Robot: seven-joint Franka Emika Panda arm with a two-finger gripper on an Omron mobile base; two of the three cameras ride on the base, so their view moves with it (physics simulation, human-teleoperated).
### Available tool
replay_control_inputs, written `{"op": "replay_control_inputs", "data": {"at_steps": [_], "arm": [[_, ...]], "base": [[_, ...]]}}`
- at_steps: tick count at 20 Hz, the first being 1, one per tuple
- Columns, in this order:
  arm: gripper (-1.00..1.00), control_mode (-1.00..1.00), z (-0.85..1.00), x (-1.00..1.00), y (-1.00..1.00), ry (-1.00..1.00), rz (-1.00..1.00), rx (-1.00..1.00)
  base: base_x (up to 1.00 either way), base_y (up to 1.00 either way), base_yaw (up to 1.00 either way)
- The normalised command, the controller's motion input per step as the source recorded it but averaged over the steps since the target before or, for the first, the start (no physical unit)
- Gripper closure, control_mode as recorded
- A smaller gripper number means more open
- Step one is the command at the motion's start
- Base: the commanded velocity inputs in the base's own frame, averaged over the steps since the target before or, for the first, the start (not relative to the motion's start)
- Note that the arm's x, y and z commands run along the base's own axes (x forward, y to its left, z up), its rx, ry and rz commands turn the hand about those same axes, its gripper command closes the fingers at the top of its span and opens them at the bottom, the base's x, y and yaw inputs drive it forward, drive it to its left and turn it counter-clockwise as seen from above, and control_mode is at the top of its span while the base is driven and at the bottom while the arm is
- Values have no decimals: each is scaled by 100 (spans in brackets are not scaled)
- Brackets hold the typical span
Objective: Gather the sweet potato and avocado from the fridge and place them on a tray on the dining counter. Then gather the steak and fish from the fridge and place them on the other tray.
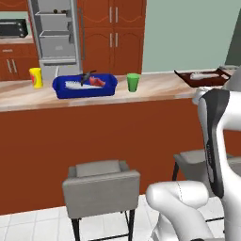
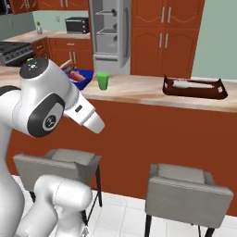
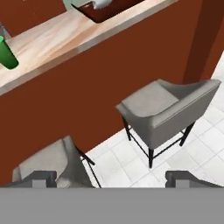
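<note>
My gripper [image 3: 113, 179] is open with nothing between its fingertips [image 3: 41, 178]. It hangs off the dining counter [image 1: 155, 89] and looks down at its wood front and the stools. The blue tray [image 1: 61, 89] on the counter holds the red steak [image 1: 97, 81] and a pale piece [image 1: 73, 84]. Further right the dark brown tray [image 1: 186, 77] [image 2: 169, 88] [image 3: 94, 15] holds another pale piece [image 1: 204, 74]; I cannot tell which of the two is the fish. The fridge [image 1: 54, 33] [image 2: 109, 34] stands open behind the counter. Sweet potato and avocado are likely the small dark things on its upper shelf.
A green cup [image 1: 133, 82] [image 2: 102, 80] [image 3: 6, 54] stands between the trays, and a yellow cup [image 1: 36, 77] left of the blue one. Two grey stools [image 1: 101, 186] [image 3: 168, 107] stand before the counter. A black toaster oven [image 2: 77, 24] sits on the wall counter.
</note>
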Motion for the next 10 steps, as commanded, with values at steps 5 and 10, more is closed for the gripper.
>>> {"op": "replay_control_inputs", "data": {"at_steps": [5,10], "arm": [[-100,100,0,0,0,0,0,0],[-100,100,0,0,0,0,0,0]], "base": [[-13,-100,-2],[-11,-100,0]]}}
